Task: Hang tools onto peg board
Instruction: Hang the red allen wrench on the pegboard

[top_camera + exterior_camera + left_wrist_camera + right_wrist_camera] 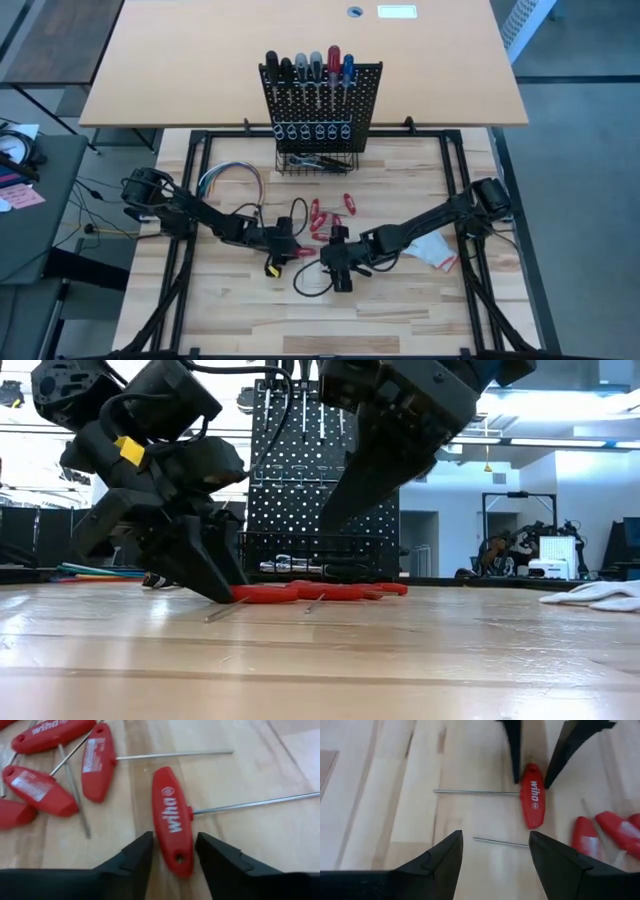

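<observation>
Straddling one red T-handle key [172, 822], left gripper [173, 851] sitting parted, not clamping; right gripper [495, 851] hovering open. Screwdrivers [308, 66] hanging on the peg board [320, 110]; several red keys [335, 210] lying loose.

Both arms reach to the table's middle, the left gripper [173, 855] low with fingers parted (tips on the surface), the right gripper [495, 852] open just opposite.

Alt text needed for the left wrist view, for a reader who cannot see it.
The left gripper has its open jaws on either side of a red T-handle tool lying on the wooden table, its thin metal shaft pointing away to one side. Several more red T-handle tools lie scattered beyond it, some with shafts crossing.
</observation>
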